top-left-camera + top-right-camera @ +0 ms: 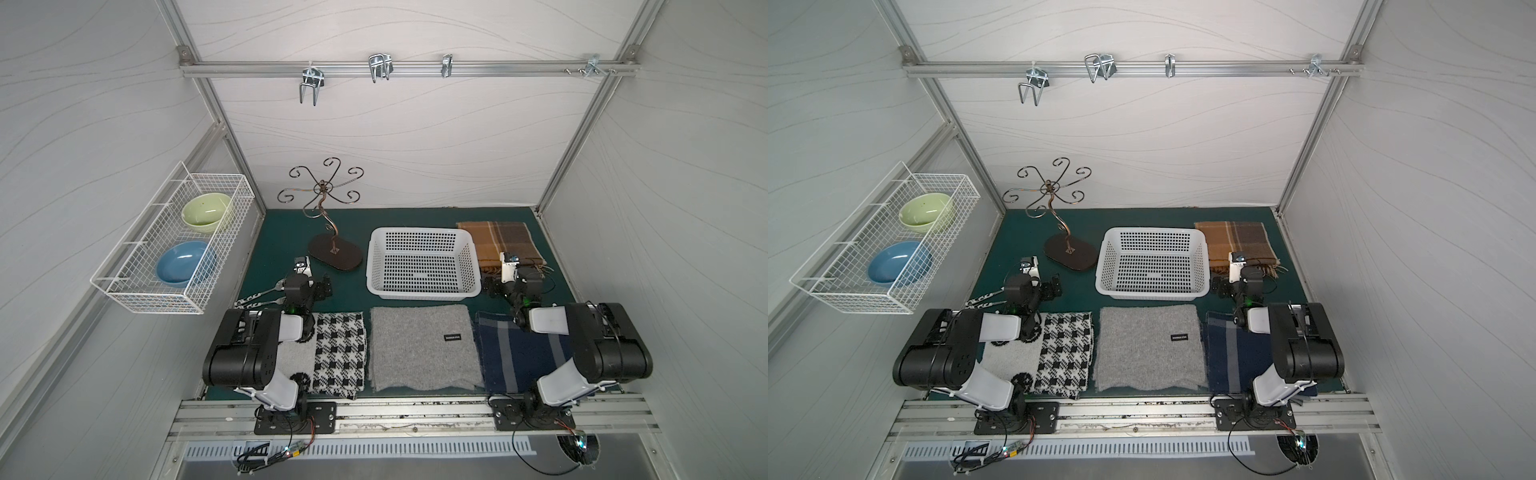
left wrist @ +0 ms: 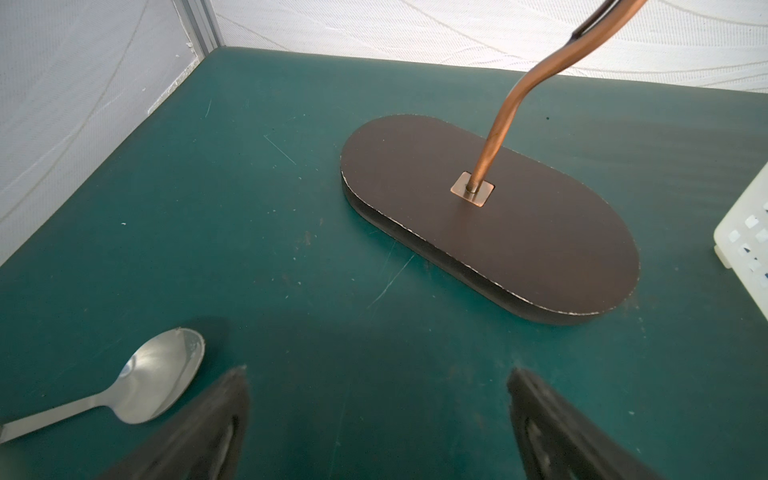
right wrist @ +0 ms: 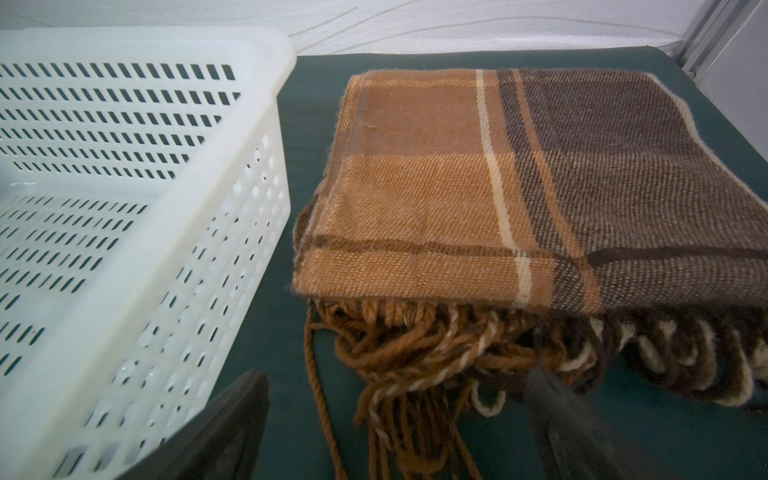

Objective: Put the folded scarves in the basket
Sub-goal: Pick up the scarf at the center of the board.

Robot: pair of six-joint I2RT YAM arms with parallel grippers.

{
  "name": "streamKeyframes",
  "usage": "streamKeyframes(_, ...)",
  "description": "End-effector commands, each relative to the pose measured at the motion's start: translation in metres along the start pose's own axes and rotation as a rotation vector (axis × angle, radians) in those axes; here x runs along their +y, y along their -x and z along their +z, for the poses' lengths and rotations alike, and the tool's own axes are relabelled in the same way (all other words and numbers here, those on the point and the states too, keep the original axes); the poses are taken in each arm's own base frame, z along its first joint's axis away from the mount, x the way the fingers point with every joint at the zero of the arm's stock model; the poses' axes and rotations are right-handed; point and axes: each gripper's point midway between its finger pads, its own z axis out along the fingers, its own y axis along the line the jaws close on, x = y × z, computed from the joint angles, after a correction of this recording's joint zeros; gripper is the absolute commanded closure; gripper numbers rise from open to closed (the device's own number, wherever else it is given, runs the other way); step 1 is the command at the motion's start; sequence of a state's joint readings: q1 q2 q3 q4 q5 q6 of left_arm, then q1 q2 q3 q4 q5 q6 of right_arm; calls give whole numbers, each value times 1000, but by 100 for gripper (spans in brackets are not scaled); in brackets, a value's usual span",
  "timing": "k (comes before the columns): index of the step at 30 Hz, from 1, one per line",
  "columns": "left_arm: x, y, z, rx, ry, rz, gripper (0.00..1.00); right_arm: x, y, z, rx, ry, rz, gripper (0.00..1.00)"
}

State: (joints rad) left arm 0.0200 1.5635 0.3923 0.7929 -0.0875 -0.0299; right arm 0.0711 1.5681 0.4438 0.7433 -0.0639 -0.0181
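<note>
White basket [image 1: 423,293] at centre of green mat [image 1: 282,232], nothing in it. Just beside it, on the right arm's side, narrow strip of mat between: folded brown plaid scarf [image 3: 478,187], fringed edge facing right gripper [image 3: 395,384]. Spread wide, holding nothing, fringe strands just ahead of the tips. Nearer arm by far. Same for left gripper [image 2: 376,374]: wide, empty, well apart from scarf.

I see white, wavy-lined walls [image 1: 395,137] framed in aluminium. A hook rail [image 1: 415,68] crosses the upper frame, with a green mat [image 1: 282,249] below.

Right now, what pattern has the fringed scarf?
The fringed scarf is tan-and-brown plaid, clearest in the right wrist view.
</note>
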Motion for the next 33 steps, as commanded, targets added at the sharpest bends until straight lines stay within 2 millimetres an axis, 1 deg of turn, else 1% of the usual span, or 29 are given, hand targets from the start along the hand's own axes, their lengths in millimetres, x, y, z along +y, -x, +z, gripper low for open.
streamKeyframes(1, -4, 27, 1, -73, -29, -5, 1, -1, 11, 2, -30, 3, 2, 1)
streamKeyframes(3, -4, 27, 1, -74, -28, -4, 1, -1, 11, 1, -33, 5, 3, 1)
streamKeyframes(5, -4, 27, 1, -75, -28, -5, 1, -8, 13, -1, -40, -14, 28, 1)
streamKeyframes(7, -2, 32, -2, -94, -14, -13, 1, -14, 23, -9, -41, -34, 58, 1)
streamKeyframes(8, 0, 39, -6, -110, -4, -17, 1, -13, 30, -14, -18, -32, 68, 1)
streamKeyframes(10, -4, 54, -23, -122, 20, 12, 1, -9, 49, -26, -5, -18, 93, 1)
streamKeyframes(11, -8, 62, -33, -126, 52, 39, 1, -4, 60, -35, -14, 3, 117, 1)
streamKeyframes(13, -29, 77, -49, -143, 17, 53, 1, 10, 77, -49, -20, 58, 146, 1)
streamKeyframes(14, -41, 82, -56, -140, -14, 55, 2, 17, 80, -58, 9, 72, 168, 1)
streamKeyframes(16, -57, 83, -71, -80, -28, 35, 2, 28, 82, -74, 62, 90, 205, 1)
streamKeyframes(19, -75, 83, -99, 28, -120, -112, 7, 46, 76, -107, 124, 115, 300, 1)
streamKeyframes(22, -93, 76, -131, 126, -240, -229, 10, 63, 58, -136, 188, 137, 396, 1)
streamKeyframes(24, -103, 61, -152, 200, -311, -309, 13, 75, 43, -153, 219, 162, 428, 1)
streamKeyframes(27, -116, 37, -179, 262, -399, -372, 16, 88, 30, -176, 212, 191, 450, 1)
streamKeyframes(29, -124, 19, -189, 294, -437, -374, 17, 93, 19, -186, 209, 207, 461, 3)
streamKeyframes(30, -125, 9, -192, 318, -432, -364, 17, 93, 10, -189, 230, 193, 472, 3)
streamKeyframes(31, -126, 0, -194, 340, -428, -357, 17, 96, 3, -191, 252, 197, 473, 4)
streamKeyframes(33, -135, -17, -198, 385, -456, -367, 17, 107, -16, -191, 308, 236, 484, 6)
